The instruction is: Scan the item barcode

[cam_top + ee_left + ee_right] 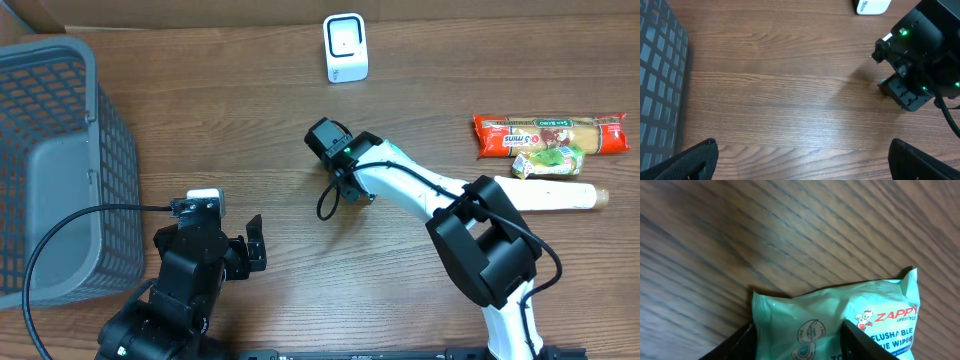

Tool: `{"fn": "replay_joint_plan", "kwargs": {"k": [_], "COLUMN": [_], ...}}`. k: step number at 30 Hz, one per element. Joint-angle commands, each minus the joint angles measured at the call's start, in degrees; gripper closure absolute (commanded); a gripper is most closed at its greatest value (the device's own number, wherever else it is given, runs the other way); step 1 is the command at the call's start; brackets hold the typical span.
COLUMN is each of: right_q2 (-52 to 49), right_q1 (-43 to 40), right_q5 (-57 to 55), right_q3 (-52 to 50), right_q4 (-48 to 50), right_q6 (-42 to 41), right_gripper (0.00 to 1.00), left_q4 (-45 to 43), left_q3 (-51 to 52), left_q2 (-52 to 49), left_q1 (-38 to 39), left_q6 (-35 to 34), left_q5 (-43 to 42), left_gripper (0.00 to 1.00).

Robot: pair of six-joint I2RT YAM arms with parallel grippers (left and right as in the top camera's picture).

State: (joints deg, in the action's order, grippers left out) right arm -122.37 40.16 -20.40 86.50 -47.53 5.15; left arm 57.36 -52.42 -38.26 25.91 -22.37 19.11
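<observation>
Mint-green wipes pack (840,305) between fingers of right end effector (797,332)

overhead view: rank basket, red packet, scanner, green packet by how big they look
1. basket, by far the largest
2. red packet
3. scanner and green packet: they look much alike in area, one upright and one lying flat, so I won't rank them.

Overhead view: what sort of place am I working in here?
Probably a mock shop checkout on a brown wooden table: it holds a small white barcode scanner, a grey plastic mesh basket and packaged groceries such as a long red food packet.
</observation>
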Motion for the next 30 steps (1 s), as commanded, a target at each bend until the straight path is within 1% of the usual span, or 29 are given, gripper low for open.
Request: {"fn": "replay_joint_plan", "kwargs": {"k": [1,3,6,7,8,9,11,14,19,23,24,27,30], "right_q2": [-1.22,-1.22,-1.22,-1.22,-1.22,-1.2,-1.05,-0.31,4.11,10.01,13.14,16.06,16.48], "right_q1": [-0.44,-0.44,-0.44,-0.42,-0.42,-0.42,-0.42,-0.42,-1.33,-4.39,-6.95,-11.61,-16.31], "right_q5": [-1.55,-1.9,-1.9,-1.9,-1.9,-1.9,-1.84,-1.09,8.55,23.37,33.07,49.0,67.34], "right_q3": [-4.24,-4.76,-4.76,-4.76,-4.72,-4.68,-4.09,-1.36,3.98,6.88,6.97,6.97,6.84], "right_q4": [0.68,0.92,0.33,0.35,0.35,0.28,-0.37,-2.89,-5.16,-5.99,-5.9,-5.92,-5.92], "right_q6": [-0.15,-0.15,-0.17,-0.17,-0.17,-0.2,-1.16,-4.92,-5.14,-5.11,-5.14,-5.07,-2.34], "right_gripper": [0.57,0.65,0.7,0.78,0.89,0.96,0.96,0.96,0.96,0.96,0.96,0.96,0.96], "left_q4": [-0.2,-0.22,-0.22,-0.22,-0.22,-0.22,-0.22,-0.22,-0.22,-0.22,-0.22,-0.22,-0.22], "left_q3": [0.31,0.31,0.31,0.31,0.31,0.31,0.31,0.31,0.31,0.31,0.31,0.31,0.31], "left_q2": [0.13,0.13,0.13,0.13,0.13,0.13,0.13,0.13,0.13,0.13,0.13,0.13,0.13], "left_q1": [0.37,0.37,0.37,0.37,0.37,0.37,0.37,0.37,0.37,0.37,0.37,0.37,0.37], "left_q6": [-0.81,-0.81,-0.81,-0.81,-0.81,-0.81,-0.81,-0.81,-0.81,-0.81,-0.81,-0.81,-0.81], "left_q5": [0.76,0.76,0.76,0.76,0.76,0.76,0.76,0.76,0.76,0.76,0.76,0.76,0.76], "left_gripper": [0.0,0.0,0.0,0.0,0.01,0.0,0.0,0.0,0.0,0.0,0.01,0.0,0.01]}}
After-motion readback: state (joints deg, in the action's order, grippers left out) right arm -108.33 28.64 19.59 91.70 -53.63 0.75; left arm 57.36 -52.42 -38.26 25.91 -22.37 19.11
